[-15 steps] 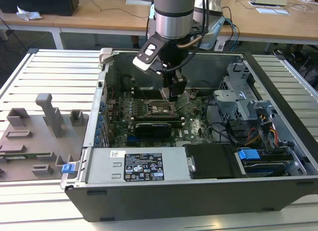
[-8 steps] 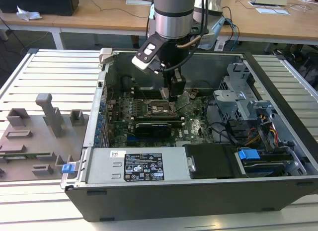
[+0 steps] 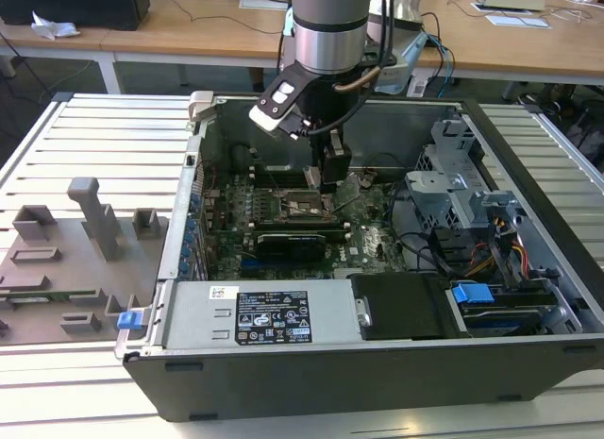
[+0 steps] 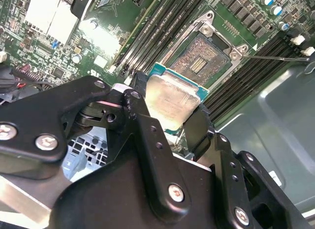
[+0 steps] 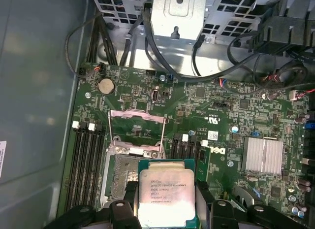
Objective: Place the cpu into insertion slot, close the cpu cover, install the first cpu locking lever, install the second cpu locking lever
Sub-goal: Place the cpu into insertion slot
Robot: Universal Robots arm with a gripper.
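Note:
My gripper (image 4: 170, 111) is shut on the cpu (image 4: 172, 98), a flat square chip with a silver-grey top, held by two opposite edges between black fingers (image 5: 130, 188). In the first wrist view the cpu (image 5: 166, 192) hangs just above the insertion slot (image 5: 122, 171), shifted to one side and partly covering it. The insertion slot (image 4: 203, 59) lies open, its dark contact field bare. The cpu cover (image 5: 136, 114), a thin silvery frame, stands flipped up beyond the slot. In the exterior view my gripper (image 3: 330, 179) reaches down inside the case over the insertion slot (image 3: 304, 209).
The green motherboard (image 3: 373, 241) lies in an open black computer case (image 3: 377, 373). Black memory slots (image 5: 86, 155) flank the socket. A thin metal lever rod (image 4: 275, 57) sticks out beside it. A long black card (image 3: 297, 241), a drive cage (image 3: 453, 175) and grey fixtures (image 3: 90, 217) are nearby.

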